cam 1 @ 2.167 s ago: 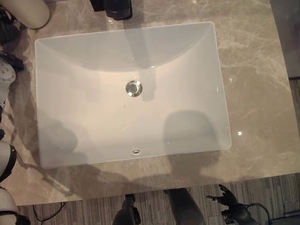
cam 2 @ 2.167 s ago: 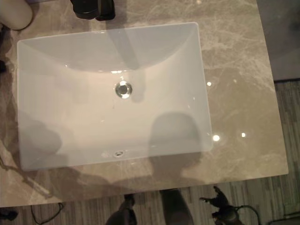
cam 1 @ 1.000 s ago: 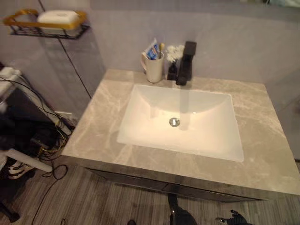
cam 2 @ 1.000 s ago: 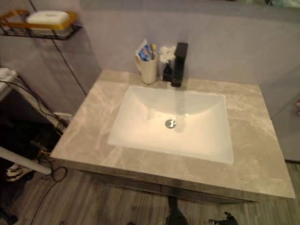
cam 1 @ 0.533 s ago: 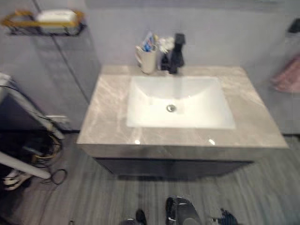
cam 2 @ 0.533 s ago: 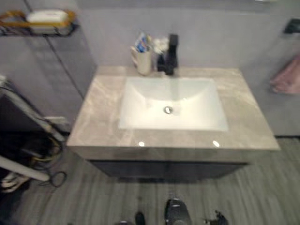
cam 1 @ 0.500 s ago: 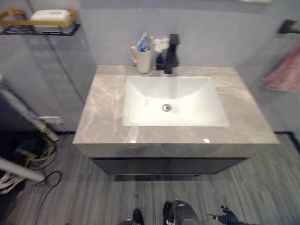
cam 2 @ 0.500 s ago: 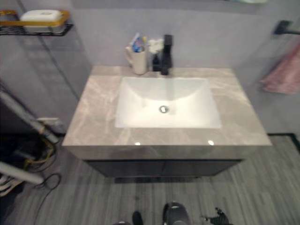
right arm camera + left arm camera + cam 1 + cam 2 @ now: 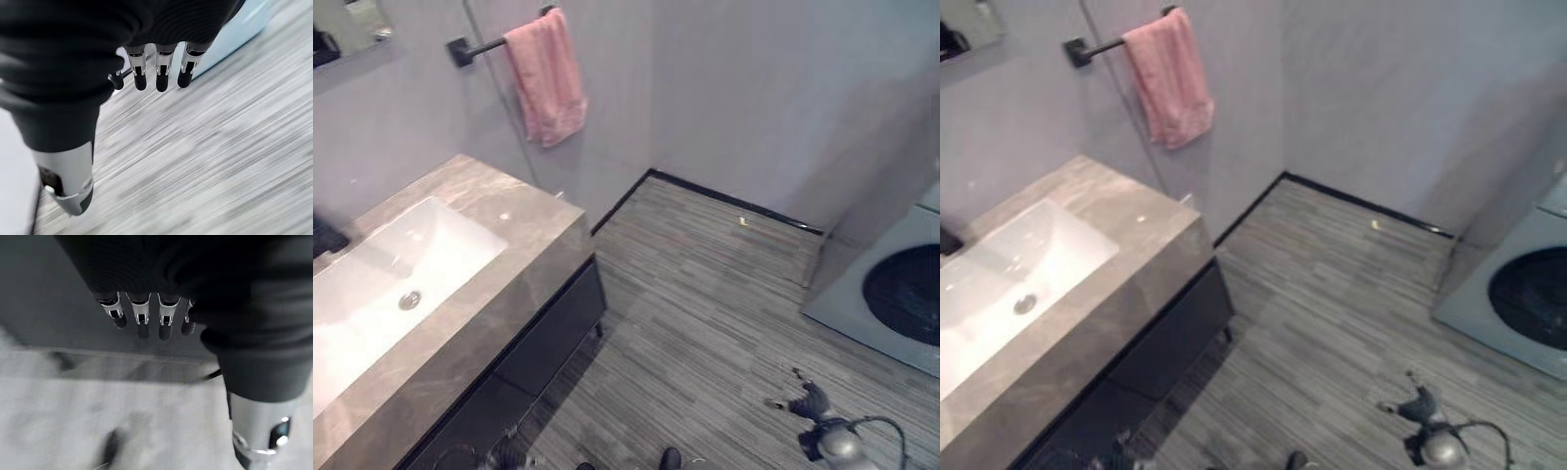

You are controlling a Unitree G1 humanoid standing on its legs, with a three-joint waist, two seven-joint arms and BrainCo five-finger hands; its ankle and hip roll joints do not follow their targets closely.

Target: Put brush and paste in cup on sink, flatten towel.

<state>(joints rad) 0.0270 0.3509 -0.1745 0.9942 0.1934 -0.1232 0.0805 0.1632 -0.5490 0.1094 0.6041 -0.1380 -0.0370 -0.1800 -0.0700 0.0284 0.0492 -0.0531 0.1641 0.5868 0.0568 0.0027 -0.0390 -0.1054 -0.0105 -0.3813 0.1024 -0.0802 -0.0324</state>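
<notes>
A pink towel (image 9: pixel 546 78) hangs bunched over a black bar (image 9: pixel 475 47) on the wall, above the right end of the counter. My right hand (image 9: pixel 808 401) hangs low over the floor, far from the towel, fingers relaxed and holding nothing. In the right wrist view its fingers (image 9: pixel 159 73) point at a slant down at the striped floor. My left hand (image 9: pixel 142 318) hangs beside the dark cabinet front with straight fingers, holding nothing.
The white sink (image 9: pixel 460 230) sits in a grey marble counter (image 9: pixel 499 294) at the left, over a dark cabinet (image 9: pixel 543 343). A washing machine (image 9: pixel 901 294) stands at the right. Grey striped floor (image 9: pixel 705 294) lies between them, reaching the wall corner.
The camera has swung to the right: the cup with brush and paste has left the picture, the tap still shows at the left edge, and the towel and washing machine have come in. Both hands still hang low.
</notes>
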